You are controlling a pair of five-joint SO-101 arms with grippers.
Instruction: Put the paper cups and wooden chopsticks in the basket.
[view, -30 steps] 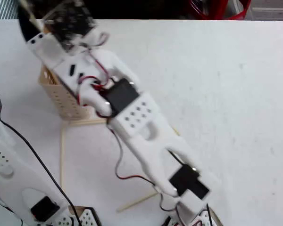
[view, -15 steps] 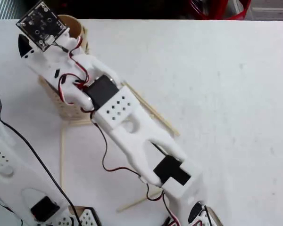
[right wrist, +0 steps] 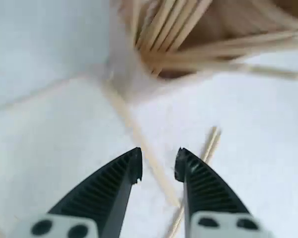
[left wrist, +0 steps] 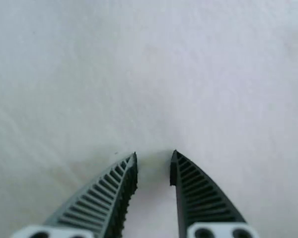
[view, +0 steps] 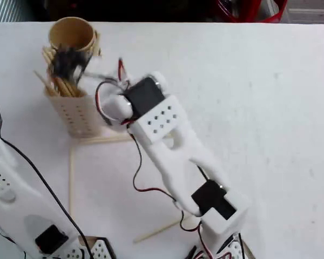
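Looking down, I saw the paper cup [view: 72, 33] standing at the far end of the basket [view: 78, 116], with a bundle of wooden chopsticks [view: 62, 83] leaning inside it. Five loose chopsticks [view: 71, 178] lay on the counter [view: 259, 108]. My right tool [right wrist: 157, 166] hung parted and empty above two of them. My left tool [left wrist: 154, 161] gaped, empty, over bare counter.

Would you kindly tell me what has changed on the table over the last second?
The right arm pulled back from over the basket toward its base, uncovering the paper cup and the chopsticks standing in it. The right gripper is open, with nothing between its fingers. The left arm and the loose chopsticks on the table stayed put.
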